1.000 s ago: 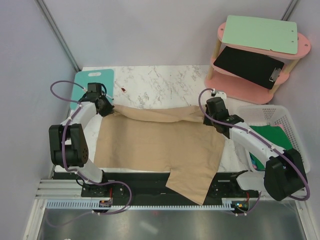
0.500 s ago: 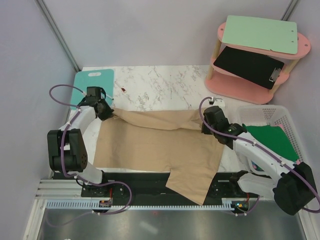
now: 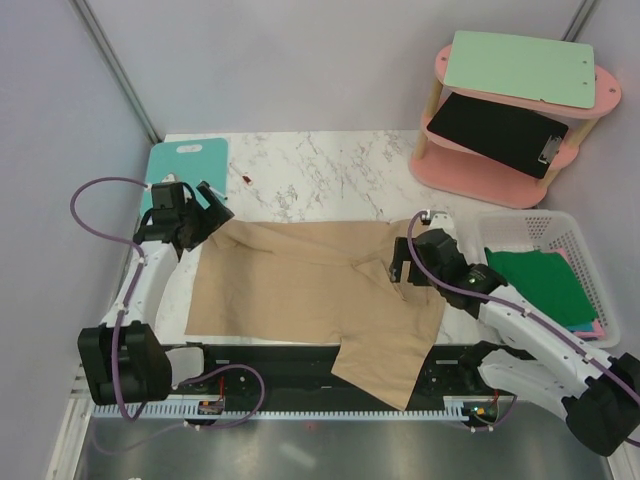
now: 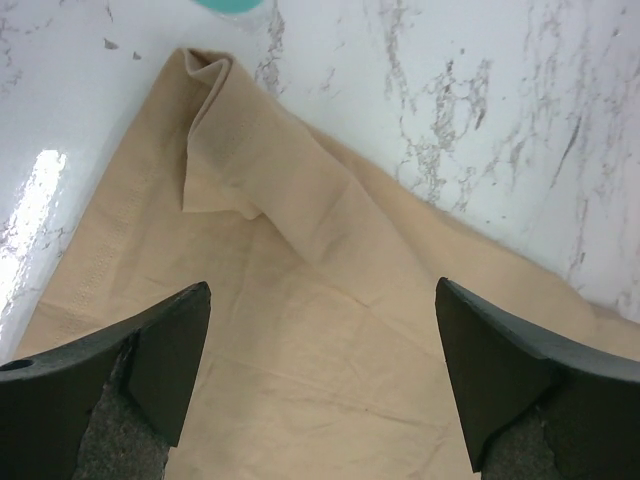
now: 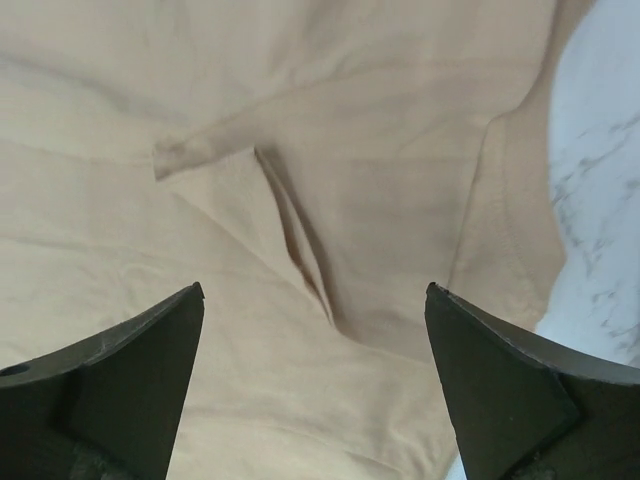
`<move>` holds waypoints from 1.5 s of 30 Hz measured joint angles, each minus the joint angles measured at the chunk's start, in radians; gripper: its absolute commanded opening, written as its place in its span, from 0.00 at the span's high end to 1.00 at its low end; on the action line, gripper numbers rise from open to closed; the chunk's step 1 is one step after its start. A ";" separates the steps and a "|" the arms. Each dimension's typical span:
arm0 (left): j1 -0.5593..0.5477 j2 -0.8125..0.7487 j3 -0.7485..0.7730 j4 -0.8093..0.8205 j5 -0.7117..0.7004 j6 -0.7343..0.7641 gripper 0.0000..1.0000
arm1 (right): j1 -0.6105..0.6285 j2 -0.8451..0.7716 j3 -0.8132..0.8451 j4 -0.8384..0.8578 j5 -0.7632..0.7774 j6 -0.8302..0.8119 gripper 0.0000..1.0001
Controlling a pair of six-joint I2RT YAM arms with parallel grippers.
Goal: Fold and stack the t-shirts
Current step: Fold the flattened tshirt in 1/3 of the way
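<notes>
- Shirt status: tan t-shirt (image 3: 300, 290) lies spread on the marble table (image 3: 330, 165) between the two arms. One lobe (image 3: 385, 360) hangs over the near edge, across the black base rail (image 3: 290, 365).
- Far-left corner of the shirt is doubled back on itself into a small flap (image 4: 245, 165). It sits near the teal cutting board (image 3: 185, 160); left wrist view shows bare marble between them.
- left gripper (image 3: 212, 207): over that corner, fingers (image 4: 160, 350) spread wide, only flat cloth below and nothing held. The tips don't touch the fabric.
- right gripper (image 3: 400, 268): over the shirt's right part, fingers (image 5: 125, 385) wide apart, holding nothing. Between them a raised crease (image 5: 295, 240). A stitched hem (image 5: 505, 230) runs to its right, with marble just past it.
- White basket (image 3: 560, 232) stands right of the table beside the right arm. Green folded cloth (image 3: 540, 280) lies on top inside, with pink and blue edges (image 3: 597, 328) peeking out under it.
- Pink three-tier shelf (image 3: 480, 175) at far right: pale green clipboard (image 3: 515, 65) on the upper tier, black clipboard (image 3: 495, 128) on the middle.
- Small dark red bit (image 3: 245, 180) on bare marble beyond the shirt, near the board.
- Purple cable (image 3: 100, 190) loops off the left arm; the right arm has one too.
- Any markings on clipboards or arms are too small to read.
</notes>
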 measured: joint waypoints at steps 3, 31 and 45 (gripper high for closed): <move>0.000 -0.048 0.000 0.002 0.008 0.000 0.00 | 0.000 0.059 0.061 0.032 0.074 -0.019 0.04; 0.000 0.013 -0.023 0.027 0.043 0.013 0.00 | 0.000 0.646 0.156 0.329 0.178 -0.084 1.00; 0.000 0.034 -0.029 0.031 0.043 0.013 0.00 | 0.000 0.560 0.119 0.369 -0.177 -0.120 1.00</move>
